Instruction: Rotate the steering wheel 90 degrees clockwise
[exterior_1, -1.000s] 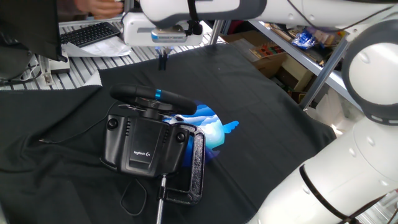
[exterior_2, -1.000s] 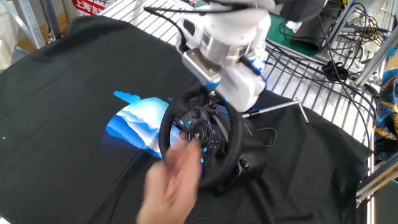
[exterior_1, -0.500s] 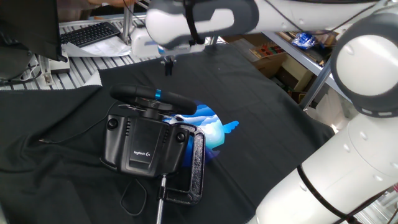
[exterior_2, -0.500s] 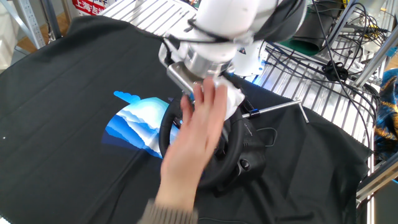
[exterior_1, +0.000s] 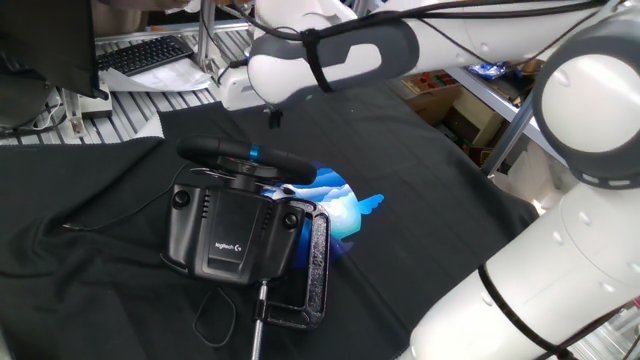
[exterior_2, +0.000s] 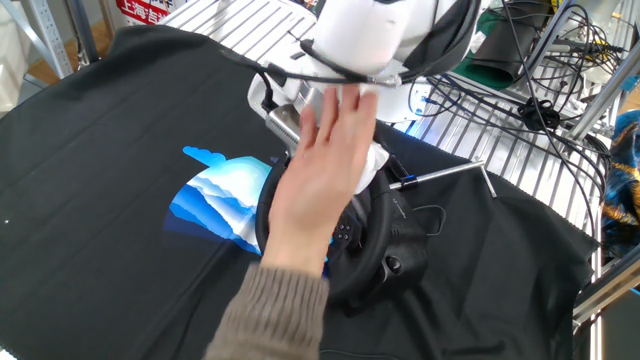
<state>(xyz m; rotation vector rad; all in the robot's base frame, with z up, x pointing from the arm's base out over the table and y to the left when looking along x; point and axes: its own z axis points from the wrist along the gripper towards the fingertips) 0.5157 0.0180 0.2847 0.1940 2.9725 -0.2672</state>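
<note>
Blocking the steering wheel (exterior_2: 372, 262), a person's hand (exterior_2: 322, 175) hides the gripper (exterior_1: 274, 117); its spread cannot be told.

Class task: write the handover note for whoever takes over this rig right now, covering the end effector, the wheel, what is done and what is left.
End effector: above the cloth behind the steering wheel, touching nothing; open or shut cannot be told.
A person's hand reaches in front of the wheel in the other fixed view, blocking it.
Wheel sits on its Logitech base, held by the C-clamp.
Done: no grasp yet.
Left: grip the rim, turn 90 degrees clockwise.
</note>
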